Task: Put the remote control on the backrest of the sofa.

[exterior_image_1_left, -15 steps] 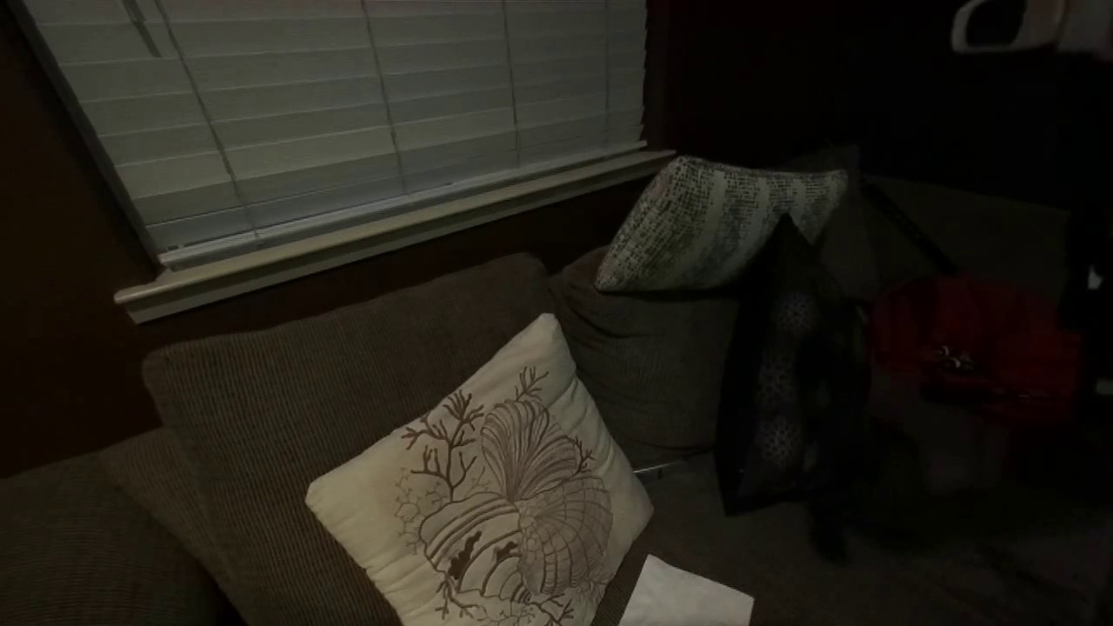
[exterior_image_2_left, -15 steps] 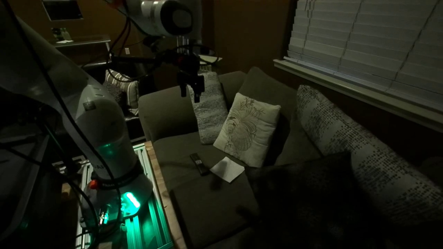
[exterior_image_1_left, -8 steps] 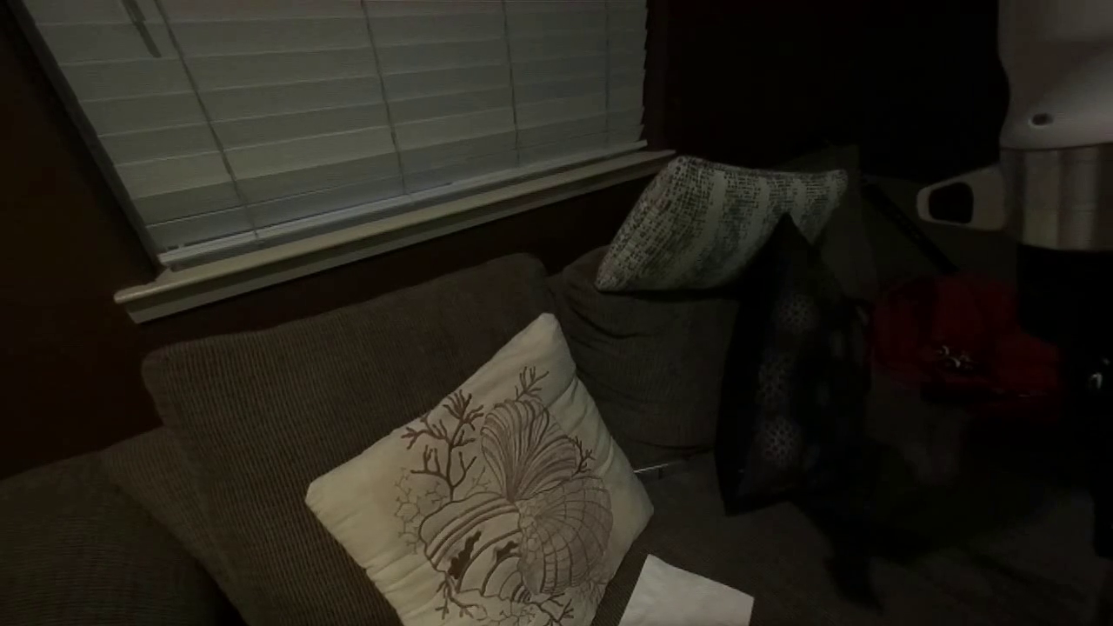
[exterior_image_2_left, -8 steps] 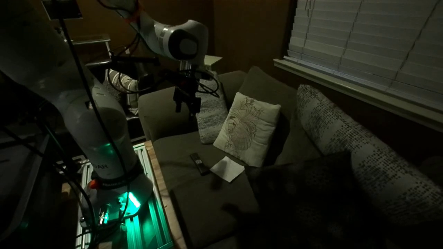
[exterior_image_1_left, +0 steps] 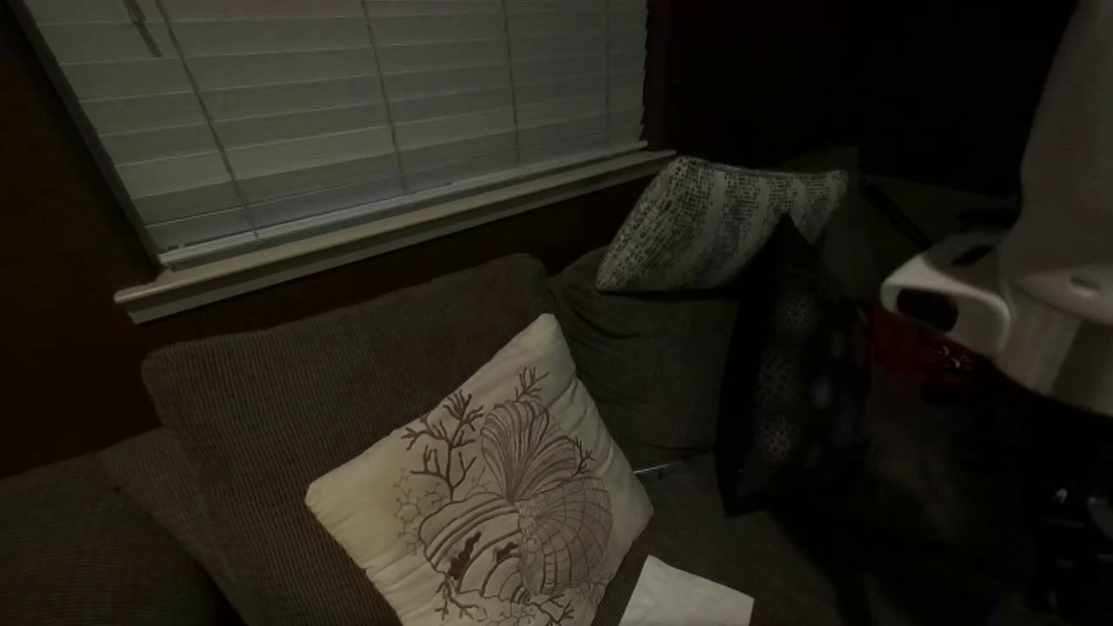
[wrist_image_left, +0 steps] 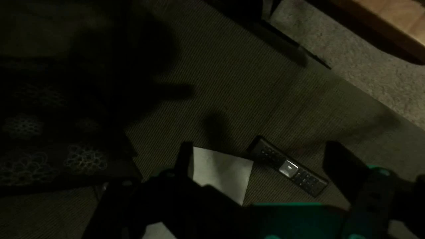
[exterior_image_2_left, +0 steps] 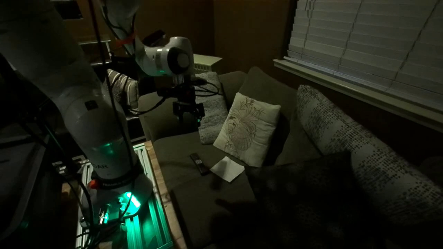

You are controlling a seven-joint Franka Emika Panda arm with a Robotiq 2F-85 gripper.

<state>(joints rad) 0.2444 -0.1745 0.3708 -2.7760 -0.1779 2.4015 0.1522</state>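
Pincer (wrist_image_left: 259, 149) is dropping toward the surface (exterior_image_2_left: 193, 200), so it's hanging lower than a second ago, and more of the arm (exterior_image_1_left: 1069, 191) is poking into an exterior view from the edge. I'm reading that as the approach for the pick. The remote control (exterior_image_2_left: 199, 164) isn't budging: it's lying flat on the surface right by the white sheet (exterior_image_2_left: 227, 169) (can't tell if they're touching), well apart from the backrest (exterior_image_1_left: 322, 374) where it's supposed to be ending up. The fingers (wrist_image_left: 340, 166) are standing wide and gripping nothing; in the wrist view the remote is showing up in the gap, but that's just line of sight, since the pincer is hovering up above, not touching it. It's also lying at a slant to the fingers, so I'm guessing I'll be needing a twist before closing. Annoying part: everything's so dark that the black fingers are melting into the background, and I'm struggling to judge the height left. The pincer's own body is hiding some of the sheet, and in an exterior view where the cream floral pillow (exterior_image_1_left: 496, 487) is covering a chunk of the backrest, the remote isn't showing at all, the frame is cutting off the arm and the dark pillow (exterior_image_1_left: 774, 391) is blending into the gloom.
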